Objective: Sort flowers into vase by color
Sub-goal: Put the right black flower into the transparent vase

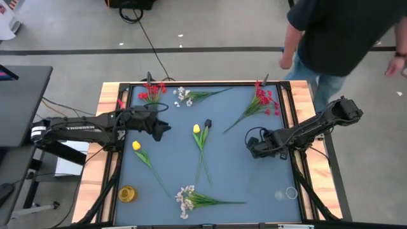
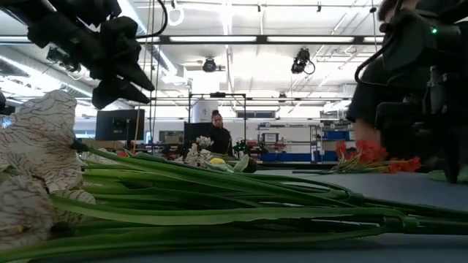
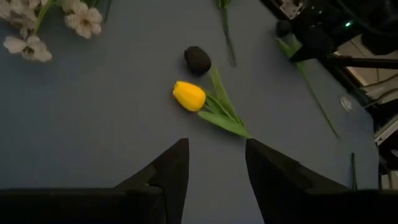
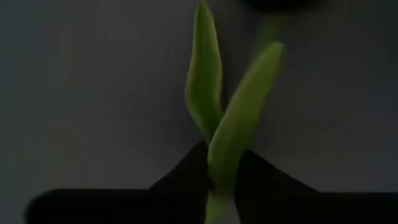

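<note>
My right gripper (image 1: 253, 147) points down at the table's right half, shut on a green flower stem (image 4: 214, 124) with two long leaves; its dark bloom shows just past the leaves. My left gripper (image 3: 216, 168) hangs open above the table's left middle with nothing between its fingers. Ahead of it a yellow tulip (image 3: 189, 96) and a dark bud (image 3: 197, 60) lie flat on the blue table top. More flowers lie flat: another yellow tulip (image 1: 136, 146), red ones (image 1: 152, 93) (image 1: 264, 102), and white sprays (image 1: 184, 96) (image 1: 186, 198). My right gripper pinches the stem between its two fingers where the two leaves join (image 4: 219, 175). The fingers come from above, pointing down. Both leaves fan out past the fingertips over the blue table top; whether the stem is lifted off it, I cannot tell.
A yellow vase (image 1: 127, 193) stands at the near left corner and a clear glass vase (image 1: 290, 193) at the near right. A person (image 1: 337, 38) stands beyond the far right corner. A wooden rim (image 1: 102, 127) frames the blue top.
</note>
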### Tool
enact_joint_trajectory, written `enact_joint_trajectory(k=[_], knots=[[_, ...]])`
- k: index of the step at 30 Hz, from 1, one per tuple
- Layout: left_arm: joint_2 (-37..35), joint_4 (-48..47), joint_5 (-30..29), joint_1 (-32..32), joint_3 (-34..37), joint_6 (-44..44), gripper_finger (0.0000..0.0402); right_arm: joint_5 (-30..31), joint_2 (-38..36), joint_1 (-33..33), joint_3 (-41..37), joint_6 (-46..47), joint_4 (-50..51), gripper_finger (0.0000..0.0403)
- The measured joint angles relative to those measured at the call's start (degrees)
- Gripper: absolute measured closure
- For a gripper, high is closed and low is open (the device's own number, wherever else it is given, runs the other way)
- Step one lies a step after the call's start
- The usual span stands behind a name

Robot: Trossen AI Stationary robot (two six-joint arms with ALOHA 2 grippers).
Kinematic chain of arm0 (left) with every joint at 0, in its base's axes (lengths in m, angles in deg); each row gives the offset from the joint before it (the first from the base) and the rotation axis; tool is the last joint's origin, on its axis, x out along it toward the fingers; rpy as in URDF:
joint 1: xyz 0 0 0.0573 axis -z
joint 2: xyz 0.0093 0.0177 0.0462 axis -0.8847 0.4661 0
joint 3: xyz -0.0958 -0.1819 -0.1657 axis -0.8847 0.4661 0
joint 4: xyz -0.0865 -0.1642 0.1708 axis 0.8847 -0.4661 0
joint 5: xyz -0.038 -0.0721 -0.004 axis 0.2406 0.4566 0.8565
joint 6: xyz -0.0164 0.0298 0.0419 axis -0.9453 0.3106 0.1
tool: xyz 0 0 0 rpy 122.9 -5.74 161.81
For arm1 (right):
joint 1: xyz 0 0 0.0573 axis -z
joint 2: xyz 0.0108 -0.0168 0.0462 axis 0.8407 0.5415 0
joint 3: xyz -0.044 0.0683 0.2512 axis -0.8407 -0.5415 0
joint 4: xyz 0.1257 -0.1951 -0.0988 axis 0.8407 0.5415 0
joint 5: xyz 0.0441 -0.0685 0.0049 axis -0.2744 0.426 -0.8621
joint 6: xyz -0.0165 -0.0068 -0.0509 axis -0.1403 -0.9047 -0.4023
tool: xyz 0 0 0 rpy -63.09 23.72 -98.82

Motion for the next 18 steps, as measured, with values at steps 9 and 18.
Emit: enact_joint_trajectory(k=[9, 18], knots=[[0.02, 0.05, -0.02, -0.20, -2.76, 3.55, 0.0237, 6.98, -1.12, -2.30, 1.56, -1.22, 0.59, 0.0384], [0.04, 4.60, -0.59, -0.20, -3.84, 7.24, 0.0237, 16.67, -5.20, -4.08, 7.07, -7.43, 4.53, 0.0390]])
